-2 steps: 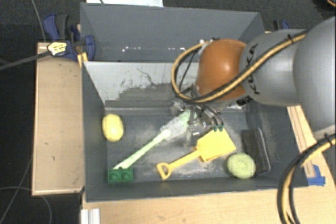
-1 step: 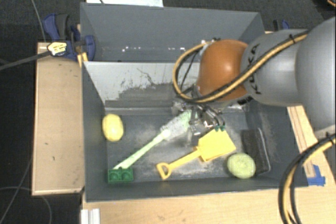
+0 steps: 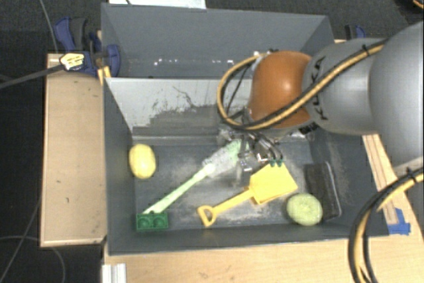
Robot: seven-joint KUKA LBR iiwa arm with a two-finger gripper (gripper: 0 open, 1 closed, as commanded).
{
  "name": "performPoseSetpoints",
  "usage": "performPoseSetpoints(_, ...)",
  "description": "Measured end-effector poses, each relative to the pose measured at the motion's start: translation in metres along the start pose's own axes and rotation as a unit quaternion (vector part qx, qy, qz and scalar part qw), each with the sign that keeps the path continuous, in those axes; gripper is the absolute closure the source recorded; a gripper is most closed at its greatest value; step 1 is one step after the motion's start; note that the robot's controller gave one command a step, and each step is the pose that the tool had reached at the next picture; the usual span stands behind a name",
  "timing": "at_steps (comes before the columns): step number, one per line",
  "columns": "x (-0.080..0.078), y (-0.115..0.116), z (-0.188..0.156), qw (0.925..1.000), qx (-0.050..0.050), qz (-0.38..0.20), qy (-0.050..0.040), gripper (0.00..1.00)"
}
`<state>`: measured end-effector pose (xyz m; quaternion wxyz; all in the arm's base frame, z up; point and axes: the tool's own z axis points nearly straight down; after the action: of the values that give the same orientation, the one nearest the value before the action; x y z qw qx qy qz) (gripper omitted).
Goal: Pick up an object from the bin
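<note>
My gripper [image 3: 255,152] is low over the middle of the bin, just below the arm's orange dome. Directly beneath it and to its left lies the bristled head of a pale green long-handled brush [image 3: 199,175]. The brush handle slants down to the left. A yellow toy shovel [image 3: 270,185] lies just below the gripper, its blade toward the gripper and its handle pointing to the lower left. Whether the gripper touches the brush or the shovel is hidden by the gripper's own body.
A dark green block [image 3: 152,221] sits at the brush handle's lower end. A yellow ball [image 3: 142,161] rests by the left wall. A pale green round thing [image 3: 304,209] and a black flat block [image 3: 322,187] lie at the lower right.
</note>
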<state>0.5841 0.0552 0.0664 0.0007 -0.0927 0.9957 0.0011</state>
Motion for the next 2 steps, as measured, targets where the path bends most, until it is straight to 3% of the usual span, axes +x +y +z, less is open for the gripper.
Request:
performPoseSetpoints(1,-0.0002,0.0007,-0.0046,1.0000,-0.001,-0.007,-0.0019,0.00)
performPoseSetpoints(2,-0.0005,0.0002,-0.0019,1.0000,-0.001,-0.002,-0.0011,1.00)
